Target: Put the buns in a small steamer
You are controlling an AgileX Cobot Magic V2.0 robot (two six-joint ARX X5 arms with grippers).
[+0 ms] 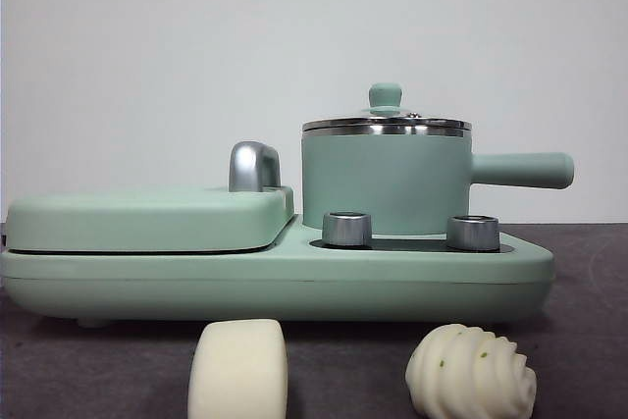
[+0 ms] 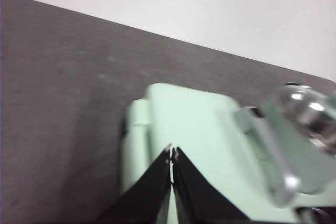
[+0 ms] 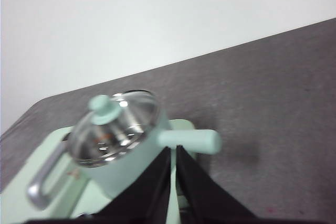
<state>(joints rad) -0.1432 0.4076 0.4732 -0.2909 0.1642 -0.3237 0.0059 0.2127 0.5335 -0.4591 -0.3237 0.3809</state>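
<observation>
We see the small steamer lidded on its base, both buns on the table in front, our left gripper and right gripper aloft, jaws pressed together

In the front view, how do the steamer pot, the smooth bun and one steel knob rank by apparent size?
1. Steamer pot, largest.
2. Smooth bun, though it sits nearer the camera and is cropped.
3. Steel knob, smallest.
</observation>
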